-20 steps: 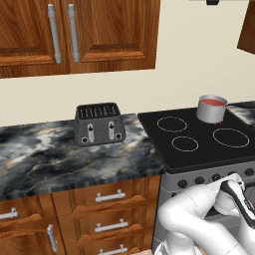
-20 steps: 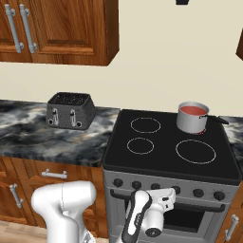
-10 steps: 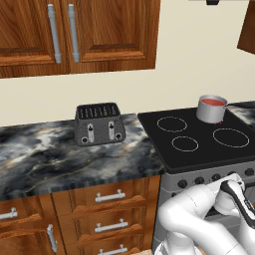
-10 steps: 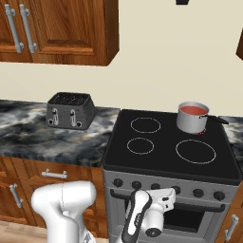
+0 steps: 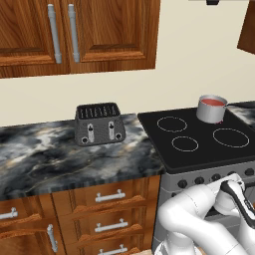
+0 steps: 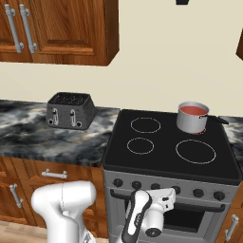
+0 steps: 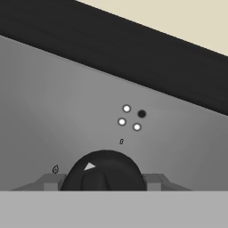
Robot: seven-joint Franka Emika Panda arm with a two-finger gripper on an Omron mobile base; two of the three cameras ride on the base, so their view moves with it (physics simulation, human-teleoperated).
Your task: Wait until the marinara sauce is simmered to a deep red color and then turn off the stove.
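**Holding on the knob, sauce watch**

Nothing has shifted vs a sec ago in either base view: same pan spot, same arm pose, same sauce tint as far as I can tell. So I read this as the wait phase, not the turn.

Marinara sauce (image 6: 191, 109) sits in the small saucepan (image 6: 191, 121) on the back-right burner of the stove (image 6: 166, 156); handle points toward the right edge. Colour looks orange-red w/ a pinkish cast from the left base view (image 5: 212, 102), prob not deep red yet, my judgement only.

End effector (image 7: 103, 180) is low at the stove front. In the hand view the fingers (image 7: 50, 182) flank a black knob (image 7: 104, 171), set wide at its full width. White pointer on knob sits up-left, small flame mark beside it. From the right base view the hand (image 6: 161, 199) meets the knob row just right of centre.

Toaster (image 5: 98, 123) on the marble surface (image 5: 60, 159), well apart, irrelevant.

Next: keep grip, twist only when red deepens.
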